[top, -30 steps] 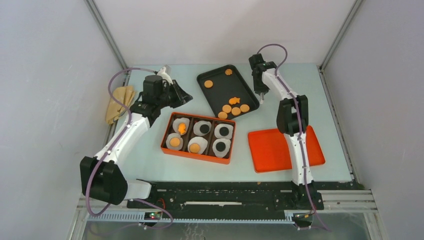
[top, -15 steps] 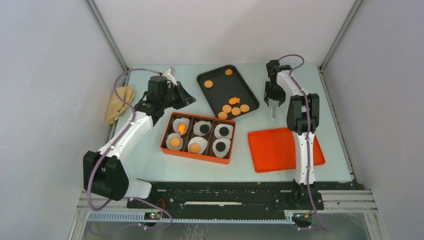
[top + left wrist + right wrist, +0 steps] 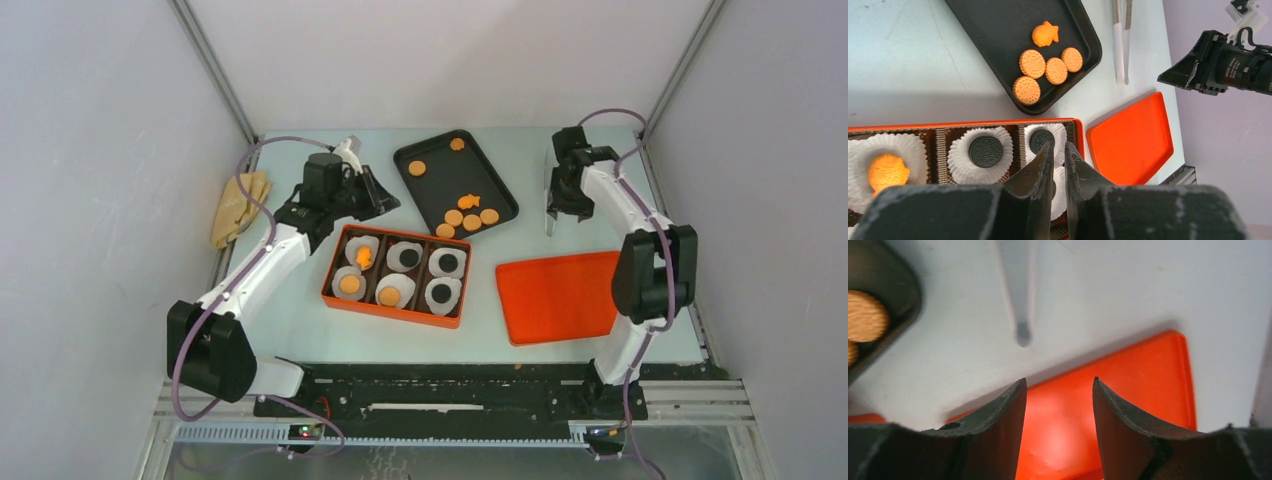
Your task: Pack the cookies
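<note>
The cookies are split between two places. Several round orange ones (image 3: 472,222) and a fish-shaped one (image 3: 1044,34) lie on the black tray (image 3: 440,185). Others sit in white liners in the orange box (image 3: 331,272): an orange fish (image 3: 888,171), round orange ones (image 3: 349,284) and dark ones (image 3: 985,151). My left gripper (image 3: 1058,145) hovers over the box's far edge (image 3: 385,200), its jaws a narrow gap apart with nothing between them. Right of the tray, my right gripper (image 3: 1059,381) is open and empty, just right of the tongs.
White tongs (image 3: 547,212) lie on the table between the black tray and the right arm. The orange lid (image 3: 556,297) lies flat right of the box. A tan cloth (image 3: 238,205) sits at the left edge.
The right arm swung right, away from the black tray, and its jaws opened; the tongs it carried now lie on the table. The left gripper edged right toward the box.
</note>
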Controlling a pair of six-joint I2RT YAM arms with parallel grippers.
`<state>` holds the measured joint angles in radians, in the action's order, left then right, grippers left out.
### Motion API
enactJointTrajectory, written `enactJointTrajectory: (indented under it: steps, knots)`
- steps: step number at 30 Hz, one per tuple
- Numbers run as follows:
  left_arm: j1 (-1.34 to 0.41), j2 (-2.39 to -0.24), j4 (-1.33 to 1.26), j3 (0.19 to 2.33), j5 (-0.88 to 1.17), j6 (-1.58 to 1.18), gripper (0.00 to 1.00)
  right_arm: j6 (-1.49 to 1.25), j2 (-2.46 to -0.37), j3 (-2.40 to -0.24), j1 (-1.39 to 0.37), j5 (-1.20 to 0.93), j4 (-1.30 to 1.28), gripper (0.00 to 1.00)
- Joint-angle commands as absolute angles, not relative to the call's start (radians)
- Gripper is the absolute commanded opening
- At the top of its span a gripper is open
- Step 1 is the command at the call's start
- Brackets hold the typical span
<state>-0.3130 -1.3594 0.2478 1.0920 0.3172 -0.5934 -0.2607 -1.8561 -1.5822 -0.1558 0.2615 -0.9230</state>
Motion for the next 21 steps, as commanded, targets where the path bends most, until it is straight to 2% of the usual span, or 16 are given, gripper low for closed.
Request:
enactJointTrajectory:
  steps: [1,7,15,21]
  knots:
    - [-0.352,-1.372,0.19,1.101,0.344,-0.575,0.18,-0.307,-1.838,-1.469,-0.064,0.372,-0.927,0.59]
    - [-0.381,-1.391,0.176,1.111,0.366,-0.578,0.18,-0.347,-1.902,-1.369,0.024,0.378,-0.937,0.6]
    - [-0.387,-1.359,0.148,1.061,0.374,-0.58,0.17,-0.357,-1.928,-1.37,0.167,0.397,-0.941,0.6]
    - [-0.387,-1.366,0.14,1.04,0.387,-0.586,0.17,-0.363,-1.898,-1.366,0.172,0.394,-0.952,0.58]
